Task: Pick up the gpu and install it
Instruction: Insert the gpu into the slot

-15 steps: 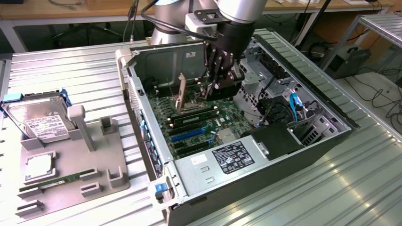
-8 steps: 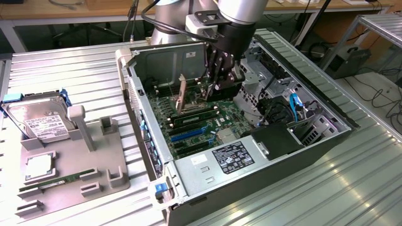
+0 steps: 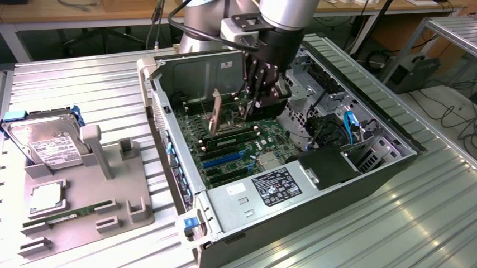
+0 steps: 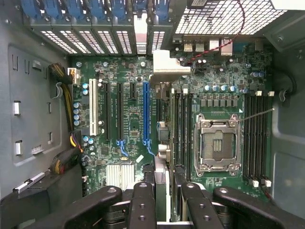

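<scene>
Pinching the gpu between its narrowed fingers, the gripper holds the card upright over the motherboard inside the open computer case (stickers on the power supply and hard drive are too small to read).

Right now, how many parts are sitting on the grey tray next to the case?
3: a hard drive at the far end of the tray, a square silver chip in the middle, a green RAM stick nearest the camera. None looks hidden.

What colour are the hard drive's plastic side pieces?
The side pieces are blue, clearest in the exterior view.
</scene>
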